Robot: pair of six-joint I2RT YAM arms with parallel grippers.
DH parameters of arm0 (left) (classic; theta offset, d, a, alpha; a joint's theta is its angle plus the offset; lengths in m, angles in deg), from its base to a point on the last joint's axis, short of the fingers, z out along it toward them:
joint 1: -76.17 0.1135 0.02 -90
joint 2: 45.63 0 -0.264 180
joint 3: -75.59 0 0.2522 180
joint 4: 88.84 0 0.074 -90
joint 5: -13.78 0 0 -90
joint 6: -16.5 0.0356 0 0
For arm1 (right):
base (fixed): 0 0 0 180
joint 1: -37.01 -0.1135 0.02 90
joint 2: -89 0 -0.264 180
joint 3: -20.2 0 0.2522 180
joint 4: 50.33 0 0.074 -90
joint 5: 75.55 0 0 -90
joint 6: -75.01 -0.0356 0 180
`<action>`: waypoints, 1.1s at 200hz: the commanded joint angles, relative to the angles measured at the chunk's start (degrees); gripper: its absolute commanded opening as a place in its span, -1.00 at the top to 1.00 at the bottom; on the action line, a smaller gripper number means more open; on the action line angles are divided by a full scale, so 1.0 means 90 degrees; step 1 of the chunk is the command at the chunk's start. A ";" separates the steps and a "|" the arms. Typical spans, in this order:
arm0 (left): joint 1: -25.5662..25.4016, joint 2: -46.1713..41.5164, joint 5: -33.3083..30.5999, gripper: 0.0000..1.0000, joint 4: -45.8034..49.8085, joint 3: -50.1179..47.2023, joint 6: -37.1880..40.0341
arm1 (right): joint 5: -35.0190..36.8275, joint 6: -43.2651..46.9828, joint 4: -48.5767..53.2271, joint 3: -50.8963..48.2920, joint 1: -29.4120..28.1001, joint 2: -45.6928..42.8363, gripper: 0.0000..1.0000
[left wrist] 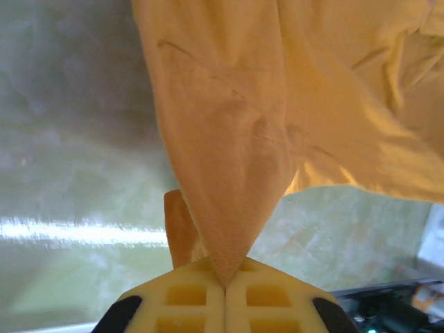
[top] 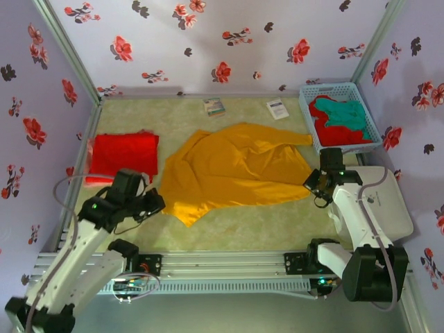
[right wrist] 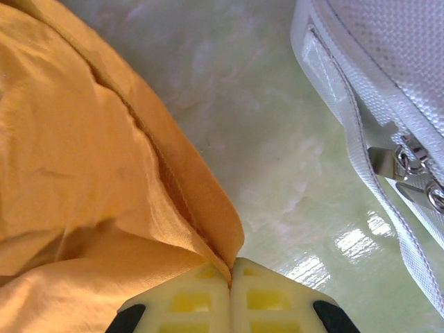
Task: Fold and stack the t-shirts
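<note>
Low over green table (top: 263,225), left gripper (top: 160,203) and right gripper (top: 309,184) clamp yellow t-shirt (top: 236,166).

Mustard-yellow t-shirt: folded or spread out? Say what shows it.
Spread, not folded: the mustard-yellow t-shirt lies open and rumpled across the table.

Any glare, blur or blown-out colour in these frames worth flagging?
Top external: even light, sharp, but the folded red t-shirt is oversaturated, creases barely readable. Left wrist: glare streak across the glossy green table, which is soft-focus; mustard-yellow t-shirt weave is sharp. Right wrist: specular patches on the table beside the white zippered fabric case; cloth well exposed.
</note>
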 commanded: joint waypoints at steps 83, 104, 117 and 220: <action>-0.0070 -0.1030 -0.0735 0.43 0.1872 -0.0837 -0.1013 | 0.0548 -0.0010 0.0199 -0.0130 0.0062 -0.0131 0.58; -0.0063 -0.0604 -0.0806 0.15 0.1543 -0.0732 -0.0618 | 0.0345 0.0072 0.0083 -0.0070 0.0058 -0.0219 0.14; 0.0004 -0.0192 -0.0690 -0.01 0.0857 -0.0710 -0.0369 | 0.0169 0.0112 -0.0050 -0.0019 0.0063 -0.0247 -0.14; 0.0258 0.3813 -0.0701 -0.24 -0.2345 0.1375 0.2397 | -0.0950 0.0242 -0.1169 0.0142 -0.0114 0.0410 -0.82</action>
